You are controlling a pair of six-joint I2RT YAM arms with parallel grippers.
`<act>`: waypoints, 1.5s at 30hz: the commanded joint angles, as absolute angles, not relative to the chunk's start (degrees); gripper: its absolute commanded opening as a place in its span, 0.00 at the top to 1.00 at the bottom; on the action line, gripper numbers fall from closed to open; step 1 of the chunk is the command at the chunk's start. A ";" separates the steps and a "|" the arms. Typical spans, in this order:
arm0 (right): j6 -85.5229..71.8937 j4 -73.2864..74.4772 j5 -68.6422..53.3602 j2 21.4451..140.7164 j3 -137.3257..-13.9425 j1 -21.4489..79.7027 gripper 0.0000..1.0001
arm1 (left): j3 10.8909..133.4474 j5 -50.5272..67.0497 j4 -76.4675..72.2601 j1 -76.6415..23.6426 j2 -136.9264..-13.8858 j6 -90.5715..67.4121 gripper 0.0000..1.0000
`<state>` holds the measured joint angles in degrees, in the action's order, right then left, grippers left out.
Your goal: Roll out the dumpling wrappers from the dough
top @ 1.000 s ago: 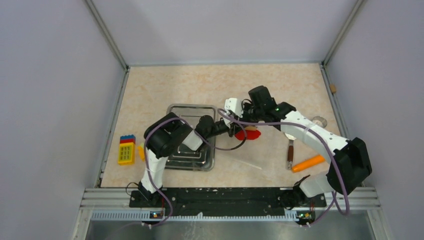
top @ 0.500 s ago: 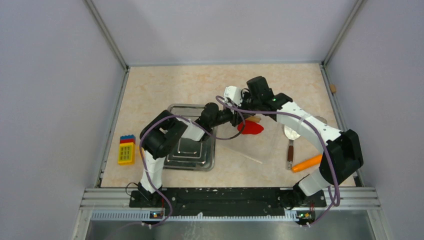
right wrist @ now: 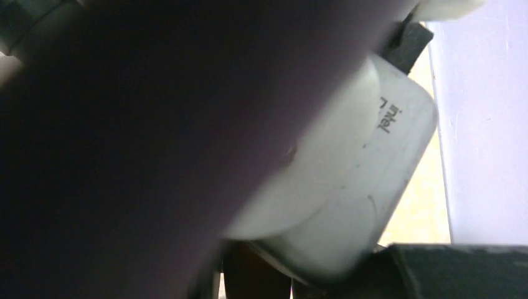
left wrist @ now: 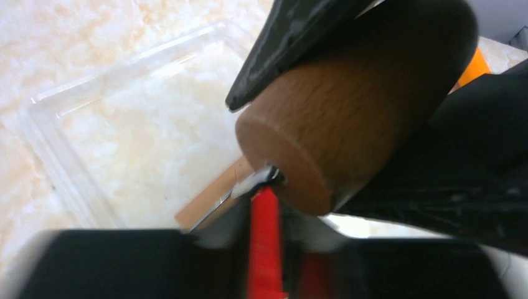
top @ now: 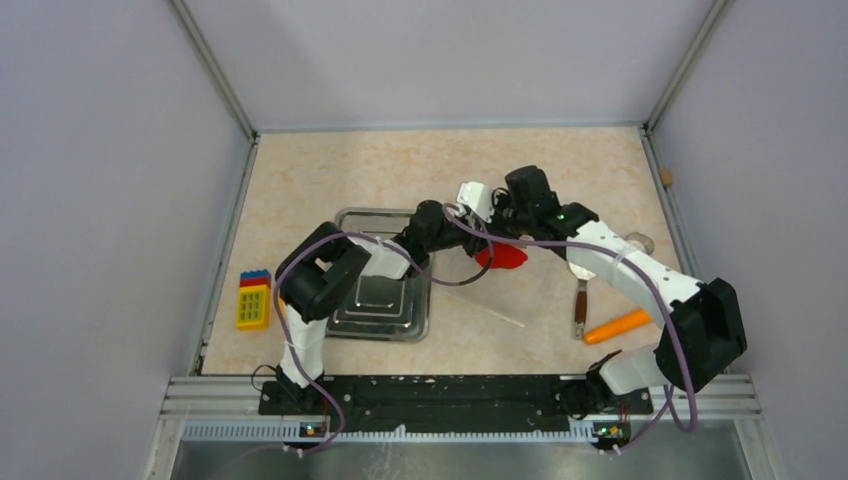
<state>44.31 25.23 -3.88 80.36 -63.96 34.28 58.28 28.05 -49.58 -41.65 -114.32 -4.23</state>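
The dough is in the middle of the table, just right of the metal tray. The right gripper is closed around the wooden handle of a tool, well above the dough and over a clear plastic tray. The left gripper is nearly closed. A red strip between its blurred fingers is the dough on the table below. No round wrapper is visible, so I judge the flattening half done and the wrappers not yet made.
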 commanded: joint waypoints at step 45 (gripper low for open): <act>52.04 28.55 -20.47 74.89 -64.38 26.98 1.00 | 54.00 37.33 -1.54 -29.76 -94.85 -3.96 0.61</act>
<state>50.59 30.81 -16.95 75.48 -63.64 27.20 49.87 33.52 -8.21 -31.62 -92.88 1.63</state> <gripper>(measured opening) 0.354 0.362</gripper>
